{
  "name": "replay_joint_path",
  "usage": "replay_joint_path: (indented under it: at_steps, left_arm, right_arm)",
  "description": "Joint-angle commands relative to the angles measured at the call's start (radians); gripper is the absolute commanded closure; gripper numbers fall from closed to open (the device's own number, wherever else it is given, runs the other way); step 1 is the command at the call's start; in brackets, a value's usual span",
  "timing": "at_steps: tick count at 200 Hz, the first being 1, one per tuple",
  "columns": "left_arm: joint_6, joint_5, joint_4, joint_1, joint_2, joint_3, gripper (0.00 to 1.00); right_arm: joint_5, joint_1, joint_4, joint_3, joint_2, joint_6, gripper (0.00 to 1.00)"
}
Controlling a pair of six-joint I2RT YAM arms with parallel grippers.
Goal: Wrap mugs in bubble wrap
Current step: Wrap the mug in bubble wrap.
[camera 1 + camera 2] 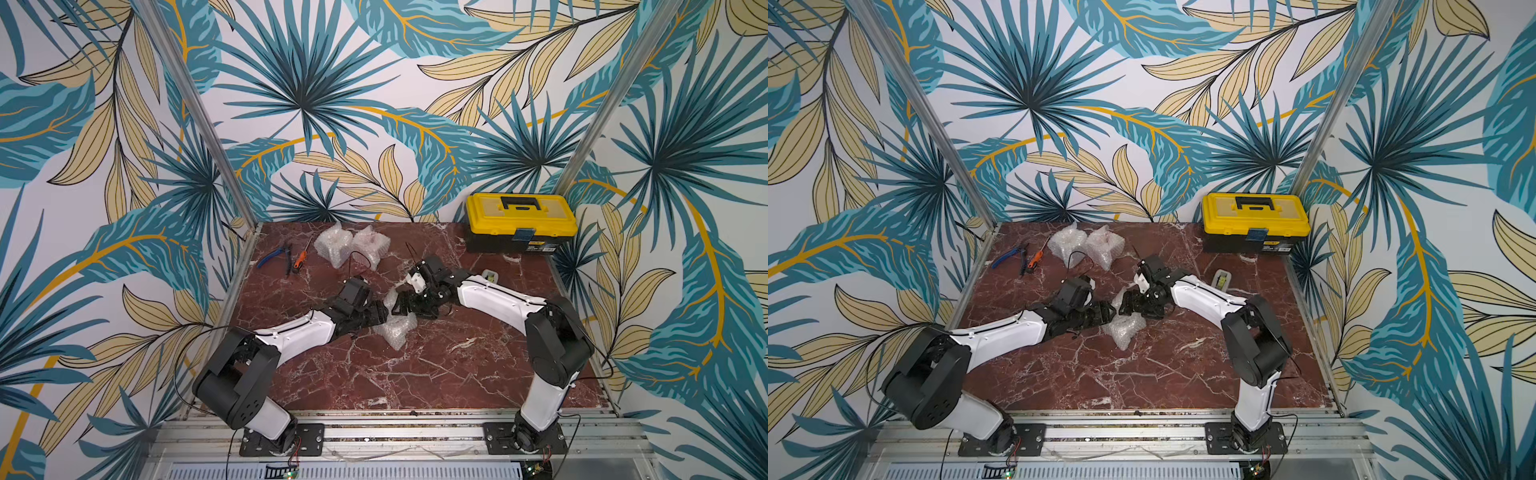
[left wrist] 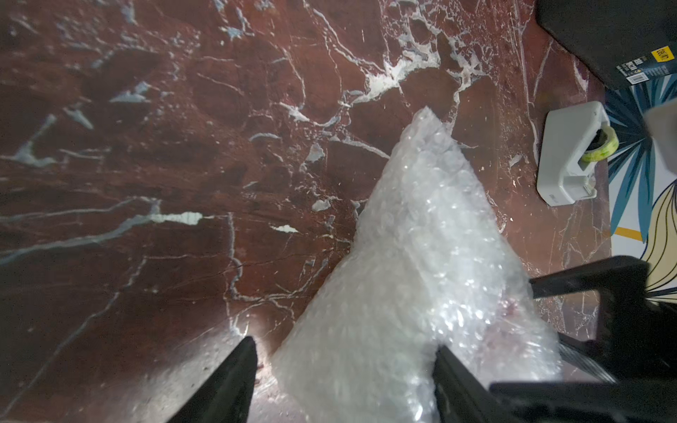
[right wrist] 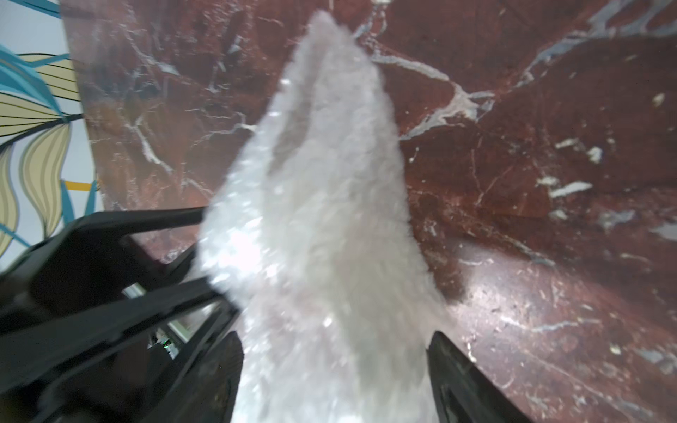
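A mug wrapped in bubble wrap (image 1: 395,330) lies on the red marble table (image 1: 415,374) between my two arms. Only a faint reddish tint shows through the wrap (image 2: 414,256); the mug itself is hidden. My left gripper (image 2: 342,351) straddles one end with its jaws part open, and bare table shows between one finger (image 2: 238,373) and the wrap. From the opposite side my right gripper (image 3: 333,344) straddles the same bundle (image 3: 322,183), jaws wide, with wrap filling the space between them. In both top views the grippers (image 1: 384,313) (image 1: 1121,307) nearly meet over the bundle (image 1: 1123,330).
Two more bubble-wrapped bundles (image 1: 334,245) (image 1: 370,245) stand at the back. Blue pliers (image 1: 274,255) and an orange screwdriver (image 1: 300,257) lie at the back left. A yellow toolbox (image 1: 519,222) sits in the back right corner, with a grey tape dispenser (image 1: 490,275) (image 2: 568,157) in front of it.
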Motion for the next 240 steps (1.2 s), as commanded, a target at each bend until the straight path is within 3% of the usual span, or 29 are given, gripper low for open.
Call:
replay_joint_path:
  at_steps: [1,102,136,168,197,216,240]
  left_arm:
    - [0.003,-0.025,-0.079,-0.013,0.043,0.001,0.29]
    - [-0.023,-0.035,-0.073,-0.019,0.098,-0.014,0.27]
    - [-0.033,-0.034,-0.054,-0.019,0.112,-0.034,0.33]
    - [-0.034,-0.033,-0.049,-0.020,0.115,-0.039,0.34]
    - [-0.021,-0.018,-0.036,-0.020,0.116,-0.038,0.34]
    - [-0.001,-0.002,-0.029,-0.022,0.118,-0.034,0.34]
    - [0.033,0.009,-0.028,-0.024,0.121,-0.027,0.34]
  right_arm:
    - [-0.044,0.009,0.014,-0.038,-0.021,-0.010,0.20]
    - [0.073,0.010,-0.059,-0.048,0.142,-0.024,0.21]
    - [0.059,0.010,-0.034,-0.054,0.135,-0.014,0.22]
    - [0.108,0.007,0.068,-0.109,-0.072,-0.013,0.22]
    - [0.322,-0.033,0.283,-0.315,-0.359,-0.003,0.13]
    - [0.357,-0.159,0.415,-0.452,-0.468,0.035,0.12]
    - [0.226,-0.382,0.409,-0.511,-0.517,0.068,0.12]
